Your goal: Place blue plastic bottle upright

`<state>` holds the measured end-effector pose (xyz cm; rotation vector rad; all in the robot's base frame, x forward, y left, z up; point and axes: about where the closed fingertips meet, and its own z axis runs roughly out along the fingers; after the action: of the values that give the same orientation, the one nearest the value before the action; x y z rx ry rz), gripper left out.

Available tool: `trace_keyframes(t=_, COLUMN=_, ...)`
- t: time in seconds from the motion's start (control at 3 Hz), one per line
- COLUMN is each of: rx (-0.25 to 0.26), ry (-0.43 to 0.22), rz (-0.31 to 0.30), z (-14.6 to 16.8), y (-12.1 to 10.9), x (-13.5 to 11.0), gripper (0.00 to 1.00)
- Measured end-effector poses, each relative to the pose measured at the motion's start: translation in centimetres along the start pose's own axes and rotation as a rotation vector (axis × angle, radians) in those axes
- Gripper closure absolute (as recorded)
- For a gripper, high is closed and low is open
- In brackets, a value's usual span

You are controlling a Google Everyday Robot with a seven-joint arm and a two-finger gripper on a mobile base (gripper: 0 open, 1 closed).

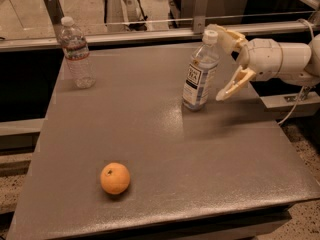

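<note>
The blue plastic bottle (199, 73), pale blue with a white cap and a white label with dark print, stands upright on the grey table (150, 134) right of centre, leaning slightly. My gripper (223, 64) is just right of the bottle, open. One finger is near the cap, the other lower beside the bottle's middle. Neither finger touches the bottle.
A clear ribbed bottle with a red-and-white label band (77, 53) stands at the table's back left. An orange (115, 178) lies near the front left. A metal rail (150, 33) runs along the table's far edge. My white arm (285, 59) reaches in from the right.
</note>
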<state>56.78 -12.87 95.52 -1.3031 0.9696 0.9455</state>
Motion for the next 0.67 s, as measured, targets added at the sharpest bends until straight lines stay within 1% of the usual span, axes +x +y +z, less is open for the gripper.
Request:
trace_keyframes(t=0.33, rx=-0.027, ry=0.098, rz=-0.008, z=-2.5, y=0.1, x=-0.4, gripper=0.00)
trace_keyframes(t=0.67, rx=-0.016, ry=0.193, rz=-0.007, z=-6.0, y=0.5, x=-1.1, gripper=0.00)
